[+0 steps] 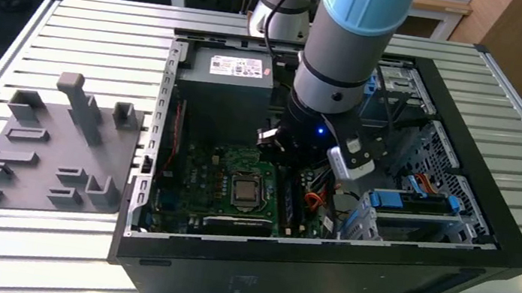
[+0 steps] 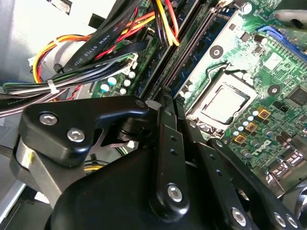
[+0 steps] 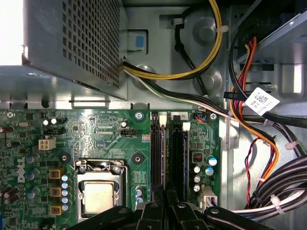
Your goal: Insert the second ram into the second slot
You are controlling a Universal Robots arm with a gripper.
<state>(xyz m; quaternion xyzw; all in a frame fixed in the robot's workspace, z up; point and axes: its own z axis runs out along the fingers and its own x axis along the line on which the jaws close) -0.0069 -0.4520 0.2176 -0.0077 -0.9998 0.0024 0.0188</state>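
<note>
My gripper point(image 1: 297, 168) is down inside the open computer case point(image 1: 490, 245), over the memory slots point(image 3: 178, 153) beside the processor socket point(image 3: 98, 191). In both wrist views the black fingers point(image 2: 168, 143) meet at a narrow point point(image 3: 165, 200) right above the slots. They are shut on the second ram point(image 3: 159, 153), which shows as a thin dark edge running away from the fingertips along a slot point(image 2: 187, 55). The ram stands on edge, in line with the slot. How deep it sits is hidden by the fingers.
Bundles of black, red, orange and yellow cables point(image 2: 96, 52) hang close beside the gripper. The power supply point(image 1: 223, 88) fills the case's far corner, and a drive cage with blue tabs point(image 1: 410, 208) stands at the exterior view's right. A grey holder tray point(image 1: 48, 149) lies outside the case.
</note>
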